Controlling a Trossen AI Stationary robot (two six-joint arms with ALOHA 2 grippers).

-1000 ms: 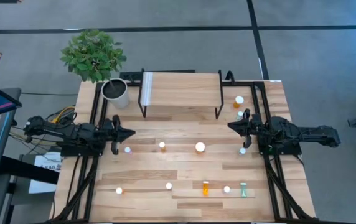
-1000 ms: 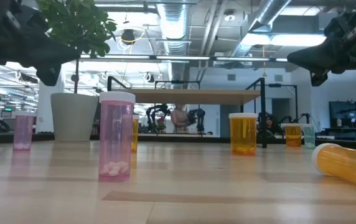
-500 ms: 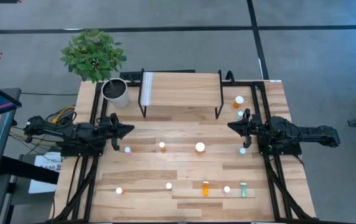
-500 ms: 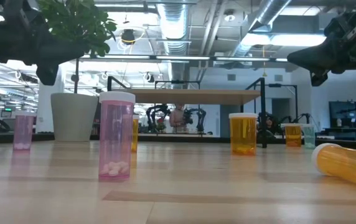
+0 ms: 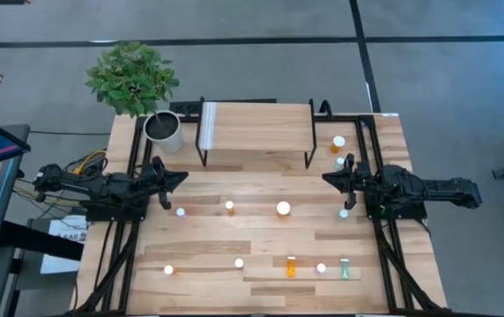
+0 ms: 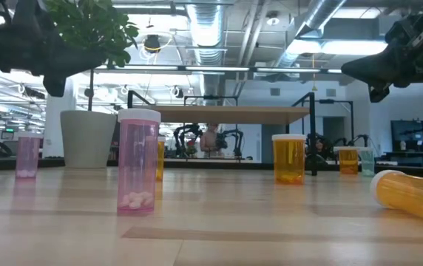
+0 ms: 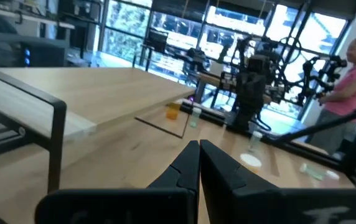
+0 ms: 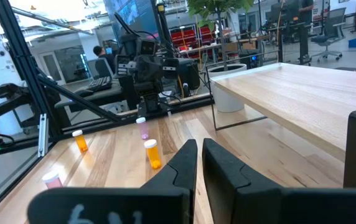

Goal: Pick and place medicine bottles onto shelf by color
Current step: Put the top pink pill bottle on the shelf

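Observation:
The shelf (image 5: 256, 132) stands at the table's far middle on black legs, its light wood top bare. Medicine bottles stand scattered in front of it: white caps in a row (image 5: 229, 207) (image 5: 283, 209), a pink one (image 6: 138, 161) near the front, an orange one upright (image 6: 288, 159), another orange one on its side (image 5: 291, 266), and a green one lying down (image 5: 344, 269). My left gripper (image 5: 180, 178) hovers shut at the left edge, my right gripper (image 5: 327, 179) slightly open at the right edge. Both point level toward the table's middle and hold nothing.
A potted plant (image 5: 162, 130) stands at the far left beside the shelf. Two bottles (image 5: 338, 141) stand by the shelf's right legs. Black frame rails run along both table sides. A person (image 7: 352, 81) is in the room beyond the table.
My left gripper has swung its fingertips a little toward the table's far edge and the shelf, staying shut and in place. The right arm and the bottles have kept still.

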